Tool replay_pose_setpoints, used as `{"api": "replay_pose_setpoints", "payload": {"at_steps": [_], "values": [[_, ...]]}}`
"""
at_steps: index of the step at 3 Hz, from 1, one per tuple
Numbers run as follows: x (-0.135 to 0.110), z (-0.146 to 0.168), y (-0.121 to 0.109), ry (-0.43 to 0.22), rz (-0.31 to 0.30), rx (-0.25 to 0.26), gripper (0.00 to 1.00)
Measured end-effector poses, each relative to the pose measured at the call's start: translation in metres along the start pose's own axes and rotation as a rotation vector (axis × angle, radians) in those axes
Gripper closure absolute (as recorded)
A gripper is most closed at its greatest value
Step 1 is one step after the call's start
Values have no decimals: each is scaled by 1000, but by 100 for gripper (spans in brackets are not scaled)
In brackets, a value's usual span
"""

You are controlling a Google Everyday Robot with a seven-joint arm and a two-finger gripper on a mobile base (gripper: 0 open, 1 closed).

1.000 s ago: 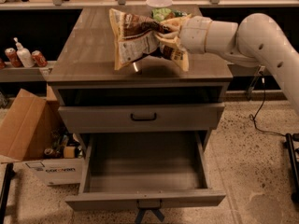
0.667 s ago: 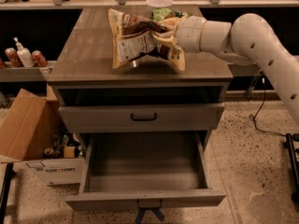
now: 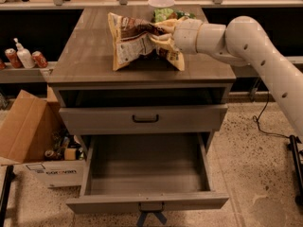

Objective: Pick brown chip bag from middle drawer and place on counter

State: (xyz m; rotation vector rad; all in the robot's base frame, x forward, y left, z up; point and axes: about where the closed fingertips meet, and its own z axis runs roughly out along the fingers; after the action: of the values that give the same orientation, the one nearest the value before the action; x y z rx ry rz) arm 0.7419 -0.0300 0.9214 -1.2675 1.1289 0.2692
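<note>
brown chip bag (image 3: 131, 45) on counter (image 3: 87, 56), gripper (image 3: 162, 36) releasing its middle

single view | fronting cabinet (image 3: 104, 122), high, angled down | mid-range | end effector (image 3: 161, 38) releases brown chip bag (image 3: 128, 46) over counter (image 3: 85, 60)

Gripper (image 3: 163, 38): above the counter (image 3: 85, 56), releasing the middle of the brown chip bag (image 3: 129, 46); fingertips partly buried in the folds. Label print on the bag: too small to read. Green chip bag (image 3: 165, 14): mostly hidden behind the gripper and the brown bag. Arm (image 3: 265, 60): cut off at the right edge. Cardboard box (image 3: 23, 131): cut off at the left edge; contents indistinct. Object (image 3: 151, 217) below the middle drawer (image 3: 147, 174): cut off at the bottom edge, unidentifiable
</note>
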Motion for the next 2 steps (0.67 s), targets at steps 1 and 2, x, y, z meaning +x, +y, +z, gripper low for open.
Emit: {"api": "replay_pose_setpoints", "payload": {"at_steps": [1,2], "values": [[6,4,3,5,12,-8,5],[8,5,4,8,14,-12,0]]}}
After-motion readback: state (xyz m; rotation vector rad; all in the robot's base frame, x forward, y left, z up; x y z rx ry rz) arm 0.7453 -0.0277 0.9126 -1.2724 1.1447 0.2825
